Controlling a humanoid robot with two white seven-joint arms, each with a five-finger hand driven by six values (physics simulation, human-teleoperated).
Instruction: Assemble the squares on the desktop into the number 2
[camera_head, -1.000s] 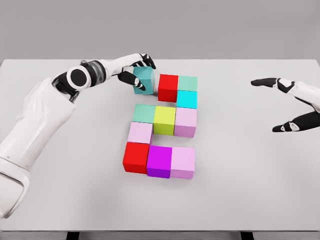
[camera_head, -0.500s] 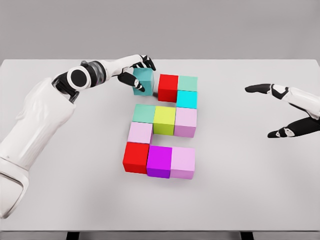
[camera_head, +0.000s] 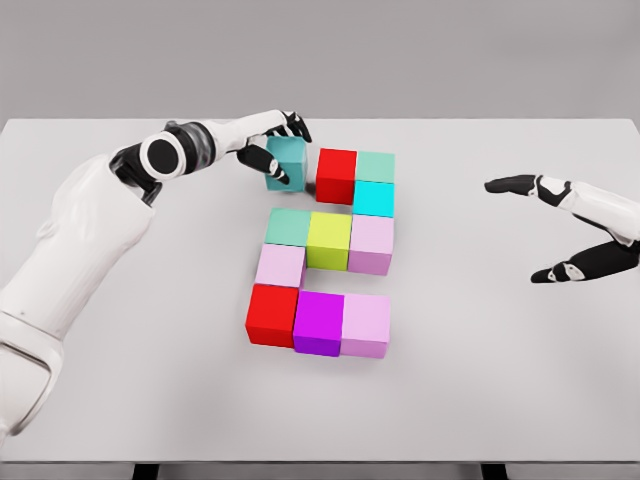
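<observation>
Cubes number eleven on the white desktop: two red, two mint green, three pale pink, one cyan, one yellow-green, one magenta, one teal. Taking the yellow-green cube as landmark, nine sit packed around it, forming most of a 2. The teal cube lies up and left of it, gripped between the curled fingers of the left hand. The right hand hovers far right of it, fingers spread, empty.
</observation>
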